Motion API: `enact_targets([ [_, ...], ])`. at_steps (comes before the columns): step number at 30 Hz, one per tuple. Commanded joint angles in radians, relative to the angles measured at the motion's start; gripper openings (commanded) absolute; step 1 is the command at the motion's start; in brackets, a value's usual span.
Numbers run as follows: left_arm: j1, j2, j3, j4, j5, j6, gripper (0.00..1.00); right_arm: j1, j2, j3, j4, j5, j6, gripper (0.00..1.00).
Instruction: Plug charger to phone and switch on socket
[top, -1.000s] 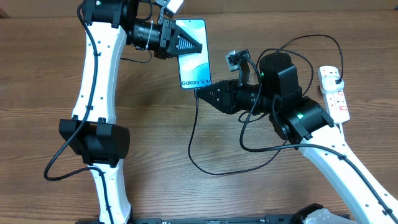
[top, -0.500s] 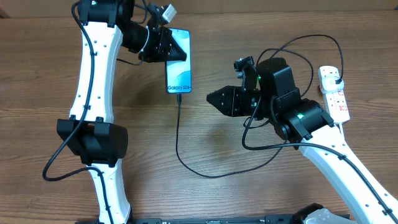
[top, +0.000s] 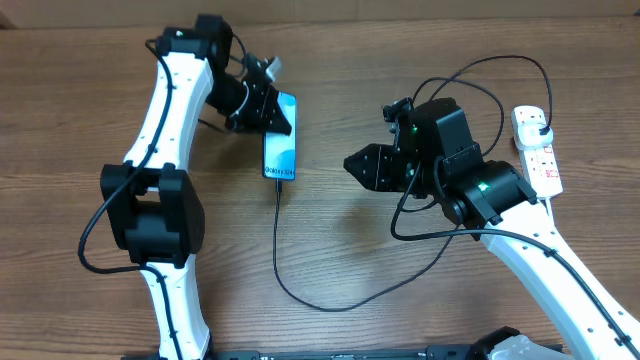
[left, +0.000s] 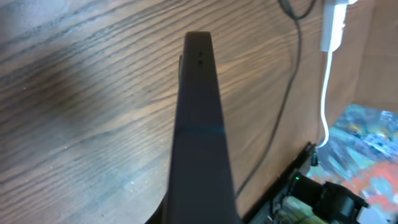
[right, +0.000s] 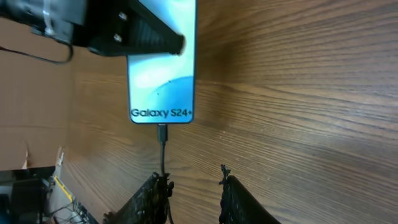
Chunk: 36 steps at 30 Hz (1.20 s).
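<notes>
My left gripper (top: 276, 118) is shut on the middle of the phone (top: 281, 150), whose lit blue screen reads "Galaxy S24+" (right: 161, 113). In the left wrist view the phone (left: 199, 124) shows edge-on as a dark slab over the table. The charger's connector (right: 162, 133) sits in the phone's bottom port. Its thin black cable (top: 290, 285) loops across the table to a black plug (top: 541, 124) in the white socket (top: 540, 158) at the far right. My right gripper (right: 193, 182) is open and empty, well to the right of the connector, and the cable passes its left finger (right: 155, 190).
The black cable loop (top: 330, 308) lies on the wood between the two arm bases. More black cabling arcs over my right arm (top: 470, 75). The socket's white cord (left: 324, 93) runs along the table edge in the left wrist view.
My right gripper has opened, let go of the connector and drawn back to the right. My left arm has carried the phone, with the cable plugged in, leftward and down.
</notes>
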Motion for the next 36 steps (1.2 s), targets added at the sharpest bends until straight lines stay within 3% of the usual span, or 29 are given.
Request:
enact_targets([
  [1, 0.008, -0.019, -0.064, 0.043, 0.011, -0.006, 0.04, -0.005, -0.008, 0.024, -0.006, 0.016, -0.004, 0.3],
  [8, 0.012, -0.018, -0.194, 0.175, -0.084, -0.087, 0.04, -0.005, -0.008, 0.023, -0.052, 0.016, -0.004, 0.3],
  [15, 0.013, -0.018, -0.264, 0.242, -0.088, -0.1, 0.04, -0.005, -0.008, 0.023, -0.073, 0.016, -0.003, 0.3],
  [36, 0.013, -0.018, -0.373, 0.292, -0.093, -0.095, 0.04, -0.005, -0.008, 0.023, -0.122, 0.016, -0.003, 0.3],
])
